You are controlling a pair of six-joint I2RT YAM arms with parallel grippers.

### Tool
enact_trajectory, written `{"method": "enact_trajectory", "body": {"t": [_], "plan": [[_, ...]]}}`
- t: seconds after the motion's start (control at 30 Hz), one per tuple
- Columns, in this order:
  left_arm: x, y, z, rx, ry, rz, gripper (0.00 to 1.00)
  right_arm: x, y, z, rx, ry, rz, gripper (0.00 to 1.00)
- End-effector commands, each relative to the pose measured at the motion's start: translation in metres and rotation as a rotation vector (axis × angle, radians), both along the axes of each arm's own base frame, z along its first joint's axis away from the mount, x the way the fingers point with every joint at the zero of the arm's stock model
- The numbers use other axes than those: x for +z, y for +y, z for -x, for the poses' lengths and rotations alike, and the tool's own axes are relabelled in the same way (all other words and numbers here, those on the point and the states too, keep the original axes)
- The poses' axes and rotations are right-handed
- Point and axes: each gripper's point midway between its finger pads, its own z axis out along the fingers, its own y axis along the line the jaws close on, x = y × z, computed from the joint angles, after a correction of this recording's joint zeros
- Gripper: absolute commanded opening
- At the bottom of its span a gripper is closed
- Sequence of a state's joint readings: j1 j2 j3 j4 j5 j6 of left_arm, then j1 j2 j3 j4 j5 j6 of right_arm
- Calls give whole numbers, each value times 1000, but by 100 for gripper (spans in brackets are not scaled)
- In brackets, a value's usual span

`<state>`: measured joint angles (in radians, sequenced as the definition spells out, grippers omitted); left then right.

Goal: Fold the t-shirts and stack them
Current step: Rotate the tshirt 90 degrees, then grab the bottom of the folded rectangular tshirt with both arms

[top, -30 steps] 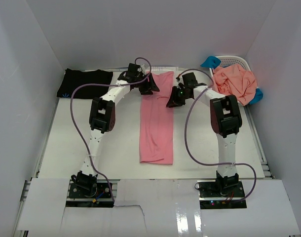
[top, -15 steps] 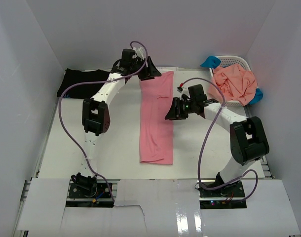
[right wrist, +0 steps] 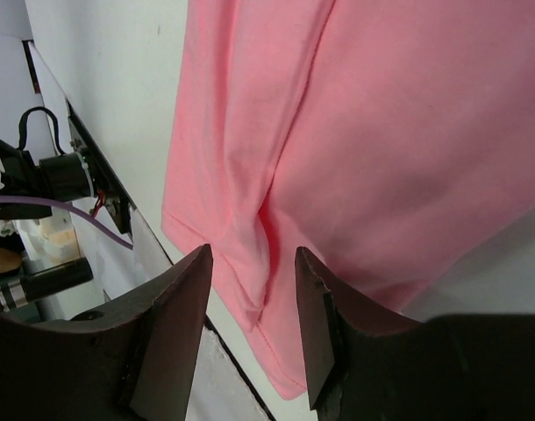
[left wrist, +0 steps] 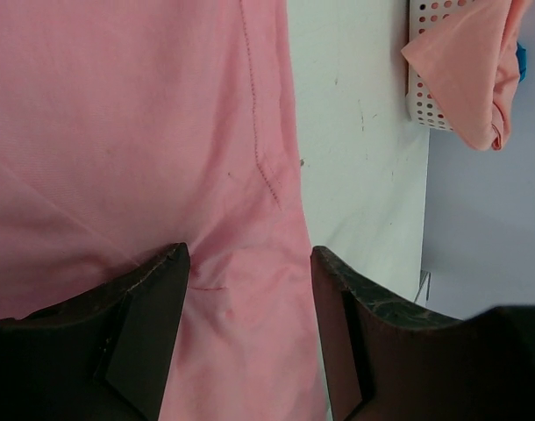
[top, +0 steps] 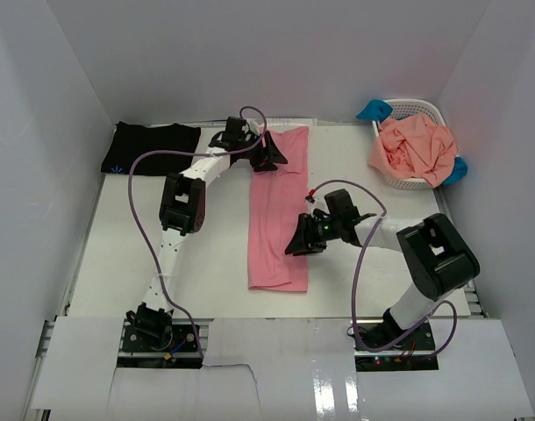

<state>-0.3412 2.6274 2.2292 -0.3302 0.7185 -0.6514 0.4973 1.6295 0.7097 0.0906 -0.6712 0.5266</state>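
The jaws of both grippers stand open, and neither one holds any cloth.

From the top camera, the rose-pink t-shirt [top: 278, 210] lies flat on the white table [top: 162, 254] as a long narrow strip, running from far to near in the middle. The left gripper [top: 267, 153] is over its far end. The right gripper [top: 299, 243] is at its right edge, toward the near end. A black t-shirt [top: 151, 147] lies in the far left corner. At the far right, a white lattice basket [top: 415, 104] holds a crumpled salmon-orange t-shirt [top: 415, 147], and a bright blue t-shirt [top: 373, 110] shows at its sides.

From the left wrist, the two fingers [left wrist: 145, 333] are spread with pink cloth in the gap, and a stitched seam crosses the fabric. Whether the tips touch the cloth I cannot tell.

From the right wrist, the fingers [right wrist: 167, 333] are spread above the near part of the strip, where a loose fold and a corner are seen.

I judge this shirt to be light, thin and limp, so it will sag when lifted and cannot be pushed. It seems best to pinch all layers at the two corners of one short end, then carry that end over the other.
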Motion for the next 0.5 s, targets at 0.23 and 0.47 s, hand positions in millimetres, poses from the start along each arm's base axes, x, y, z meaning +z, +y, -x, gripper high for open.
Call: {"method": "enact_trajectory", "body": {"t": [0.23, 0.47], "plan": [[9, -4, -4, -25, -49, 34, 68, 3, 19, 24, 40, -17, -66, 49], [9, -4, -7, -22, -55, 35, 68, -7, 23, 42, 66, 4, -48, 49]]}}
